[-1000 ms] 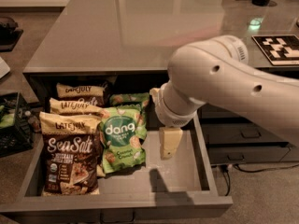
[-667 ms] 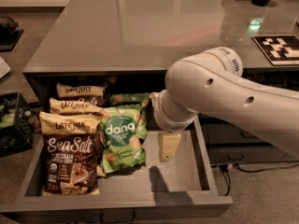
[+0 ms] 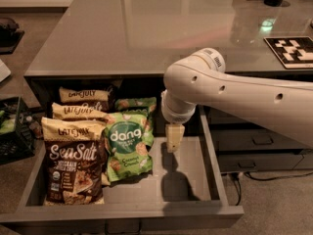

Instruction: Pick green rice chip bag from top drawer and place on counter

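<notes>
- Over the bare right side of the top drawer (image 3: pixel 195 153) the gripper (image 3: pixel 174 138) hangs pointing down. It is just beside the right edge of the green rice chip bag (image 3: pixel 128 146) but apart from it, and its shadow (image 3: pixel 176 182) falls on the pale floor.
- Against a second ago, the gripper sits lower and a touch nearer the bag. The white arm's wrist (image 3: pixel 181 106) has drawn toward the counter's front edge. The shift is small.
- Whether the gripper is wide or narrow I cannot tell; it carries nothing.
- The green bag lies face up against the brown Late July Sea Salt bags (image 3: pixel 73 163) on its left, exactly where it lay before. A second green look-alike (image 3: pixel 138 105) stands behind it near the drawer's back, also unmoved.
- Above, the glossy grey counter (image 3: pixel 127 28) bears a black-and-white marker board (image 3: pixel 292 50) near its right edge.
- Judging from this, the task is at the approach: nothing is grasped or lifted. The small move reads as lining up, and the next step would call for sliding left over the bag and coming down onto its crinkly top.
</notes>
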`<state>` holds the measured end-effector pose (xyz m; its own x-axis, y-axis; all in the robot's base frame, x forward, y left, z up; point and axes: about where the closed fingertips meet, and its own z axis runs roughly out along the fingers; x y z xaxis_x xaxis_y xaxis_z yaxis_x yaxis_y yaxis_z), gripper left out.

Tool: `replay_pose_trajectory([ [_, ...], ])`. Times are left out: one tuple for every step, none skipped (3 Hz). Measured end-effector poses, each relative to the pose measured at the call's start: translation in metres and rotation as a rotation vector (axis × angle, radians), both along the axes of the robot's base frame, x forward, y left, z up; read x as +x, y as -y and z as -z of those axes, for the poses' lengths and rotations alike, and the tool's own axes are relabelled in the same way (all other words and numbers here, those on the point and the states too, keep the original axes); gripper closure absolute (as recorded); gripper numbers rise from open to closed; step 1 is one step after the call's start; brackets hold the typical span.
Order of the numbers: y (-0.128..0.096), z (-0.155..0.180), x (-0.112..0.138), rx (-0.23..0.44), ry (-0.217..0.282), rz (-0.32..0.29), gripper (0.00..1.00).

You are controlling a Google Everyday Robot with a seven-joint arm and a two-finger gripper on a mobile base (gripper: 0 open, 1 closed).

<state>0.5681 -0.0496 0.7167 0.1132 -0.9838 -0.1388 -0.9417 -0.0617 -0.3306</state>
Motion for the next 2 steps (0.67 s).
replay_pose_trajectory([
  [0.000, 0.000, 0.000, 0.000, 0.000, 0.000, 0.00],
  [-0.005, 0.007, 0.018, 0.025, -0.008, -0.032, 0.00],
])
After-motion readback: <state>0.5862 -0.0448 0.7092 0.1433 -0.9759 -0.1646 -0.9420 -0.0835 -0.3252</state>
